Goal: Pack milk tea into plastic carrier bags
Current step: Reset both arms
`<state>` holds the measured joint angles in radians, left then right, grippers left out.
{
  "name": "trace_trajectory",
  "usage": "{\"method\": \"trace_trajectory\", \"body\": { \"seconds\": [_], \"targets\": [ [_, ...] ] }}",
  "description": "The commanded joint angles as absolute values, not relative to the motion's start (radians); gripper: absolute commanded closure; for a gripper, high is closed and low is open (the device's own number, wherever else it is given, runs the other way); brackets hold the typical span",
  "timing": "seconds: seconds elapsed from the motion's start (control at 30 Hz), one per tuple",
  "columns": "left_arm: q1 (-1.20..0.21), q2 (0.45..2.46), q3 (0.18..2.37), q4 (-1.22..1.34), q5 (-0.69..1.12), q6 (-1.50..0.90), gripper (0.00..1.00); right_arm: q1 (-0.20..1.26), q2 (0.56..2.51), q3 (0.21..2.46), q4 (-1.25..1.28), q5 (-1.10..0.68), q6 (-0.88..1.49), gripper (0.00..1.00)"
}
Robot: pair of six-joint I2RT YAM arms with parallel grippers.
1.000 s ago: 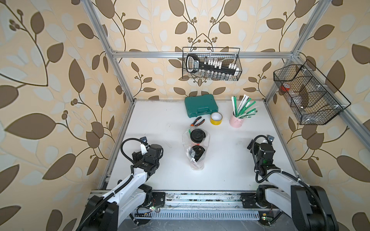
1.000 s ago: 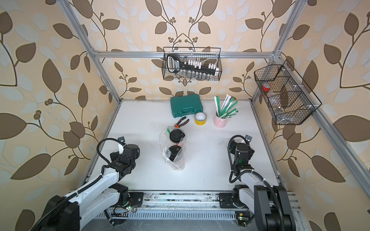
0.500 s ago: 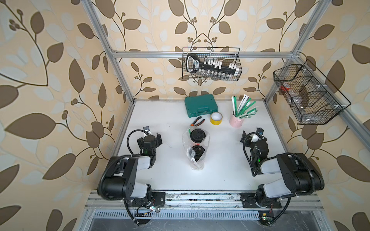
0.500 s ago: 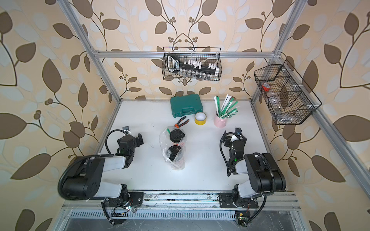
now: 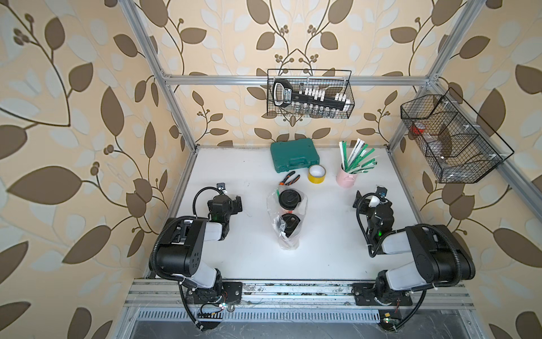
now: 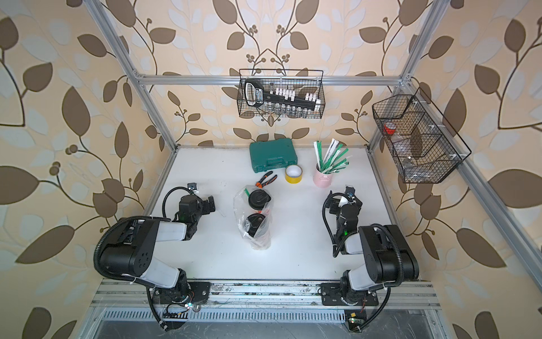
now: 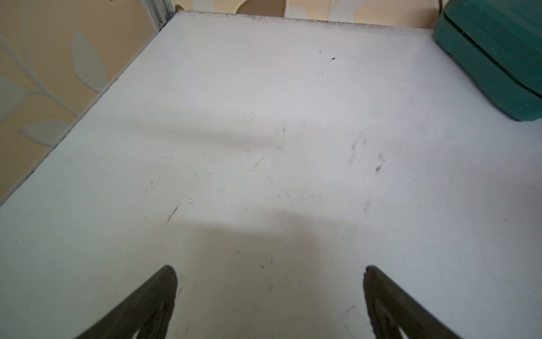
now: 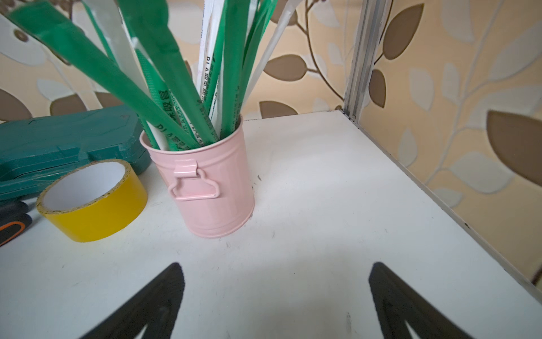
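Two milk tea cups are standing, apparently inside the clear carrier bag, at centre; left gripper and right gripper are hovering either side, fingers apart, empty.

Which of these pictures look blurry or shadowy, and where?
Both top views: sharp, evenly lit, glints on the plastic bag. Left wrist view: left end effector tips blurred, soft shadow on the table. Right wrist view: nearest straws soft, pink cup sharp.
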<state>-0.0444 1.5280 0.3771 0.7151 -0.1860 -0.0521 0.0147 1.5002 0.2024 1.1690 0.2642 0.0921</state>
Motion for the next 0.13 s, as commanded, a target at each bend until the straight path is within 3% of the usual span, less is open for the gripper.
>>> {"method": "trace_trajectory", "body": {
  "seconds": [0.0,0.1],
  "targets": [
    [-0.040,1.510,0.399,0.727,-0.170,-0.034,0.01,0.014,1.501,0.222,1.164,0.245,0.095,0.00],
    [-0.040,1.504,0.392,0.734,-0.171,-0.034,0.01,0.012,1.492,0.212,1.170,0.243,0.094,0.01]
  ]
}}
